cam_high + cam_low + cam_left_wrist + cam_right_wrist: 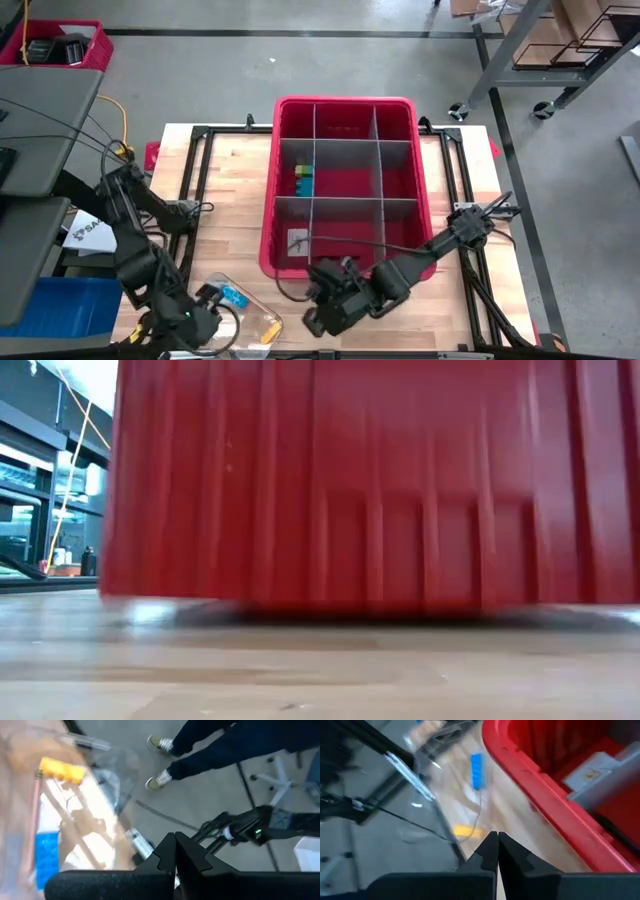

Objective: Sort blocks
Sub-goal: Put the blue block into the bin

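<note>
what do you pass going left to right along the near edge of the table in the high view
left gripper → small blue plastic brick → small yellow plastic brick → right gripper, with the large red plastic bin just behind it.

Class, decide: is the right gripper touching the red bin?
Apart. The right wrist view shows the shut right gripper over bare wood, with a clear strip of table between it and the red bin.

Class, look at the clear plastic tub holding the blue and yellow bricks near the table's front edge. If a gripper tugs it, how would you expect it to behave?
The clear tub looks stiff and smooth, so it would probably keep its shape rather than flop and crumple. Its glossy film may slip between fingers. The blue brick and yellow brick inside seem loose, so they would likely slide about when it moves.
</note>
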### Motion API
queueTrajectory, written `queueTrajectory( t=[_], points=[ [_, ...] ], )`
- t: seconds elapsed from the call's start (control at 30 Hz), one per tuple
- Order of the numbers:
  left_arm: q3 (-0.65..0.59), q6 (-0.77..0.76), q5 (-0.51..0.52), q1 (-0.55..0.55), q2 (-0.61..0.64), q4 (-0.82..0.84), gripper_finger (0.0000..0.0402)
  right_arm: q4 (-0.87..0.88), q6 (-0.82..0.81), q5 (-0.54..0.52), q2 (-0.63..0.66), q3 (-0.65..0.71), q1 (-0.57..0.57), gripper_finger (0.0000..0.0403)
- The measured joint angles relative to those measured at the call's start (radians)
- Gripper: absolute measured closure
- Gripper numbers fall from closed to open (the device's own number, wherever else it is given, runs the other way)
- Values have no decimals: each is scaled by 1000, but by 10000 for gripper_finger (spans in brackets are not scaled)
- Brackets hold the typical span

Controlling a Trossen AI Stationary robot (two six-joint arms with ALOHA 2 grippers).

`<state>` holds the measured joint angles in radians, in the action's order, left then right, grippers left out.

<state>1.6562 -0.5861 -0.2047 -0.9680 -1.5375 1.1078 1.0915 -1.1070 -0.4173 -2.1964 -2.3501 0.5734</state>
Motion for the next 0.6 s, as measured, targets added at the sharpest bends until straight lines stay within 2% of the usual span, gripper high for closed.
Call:
queueTrajectory(
  t=[0.07,0.2,0.3,0.5,0.6],
  points=[
    [2,-20,8,-15,-4,-27,401,-37,-2,39,-15,6,1,403],
    [0,-45,68,-29,2,-28,401,-131,71,228,-42,14,14,403],
    [-15,-32,120,-66,-7,-28,401,-199,103,208,-30,8,23,403],
    [-171,-23,125,-164,-41,-76,401,-155,96,149,-1,-4,38,403],
    [-240,-10,166,-203,-90,-85,401,-149,96,128,26,-6,44,403]
  ],
)
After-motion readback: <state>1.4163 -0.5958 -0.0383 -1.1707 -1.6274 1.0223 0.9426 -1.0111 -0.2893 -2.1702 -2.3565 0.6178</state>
